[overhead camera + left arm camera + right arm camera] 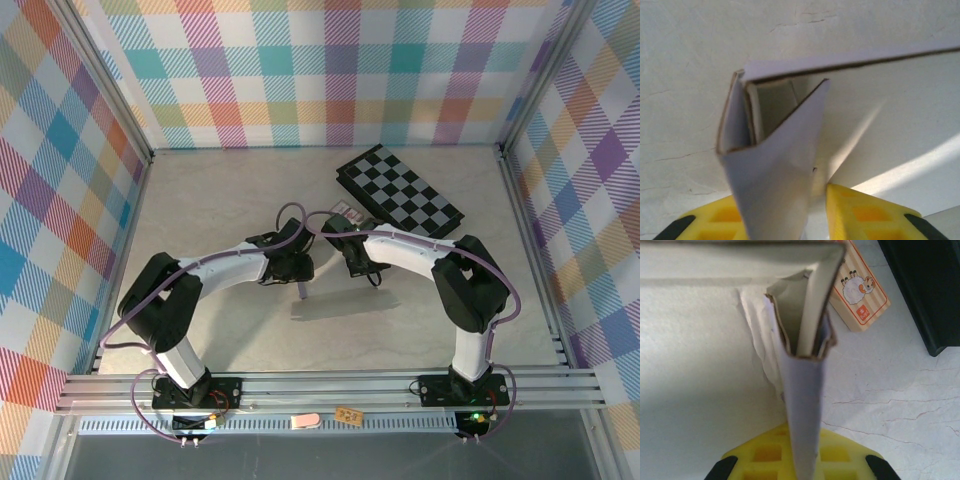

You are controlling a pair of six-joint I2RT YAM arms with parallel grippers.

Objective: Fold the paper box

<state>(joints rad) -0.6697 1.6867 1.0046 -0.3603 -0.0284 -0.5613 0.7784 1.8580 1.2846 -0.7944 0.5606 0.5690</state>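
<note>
Plaid walls in many colours close in a pale, cracked surface. A black-and-white checkerboard lies at its back right. The two arms bend inward from the near edge and their hands meet over the middle of the surface, with the box between them.

In the left wrist view, a lavender flap of the box runs down between the yellow fingers of the left hand. The flap lies against one finger and a thin gap shows beside the other, so I cannot tell whether this hand is pinching it. Above the flap, the folded walls form a narrow pocket with an off-white inside, and a long panel stretches away to the right.

In the right wrist view, the right hand is closed on another lavender flap, which stands edge-on. The off-white layers are tucked together above it. A card pack with a sheep picture lies on the surface just beyond the box, near the checkerboard's dark edge.
</note>
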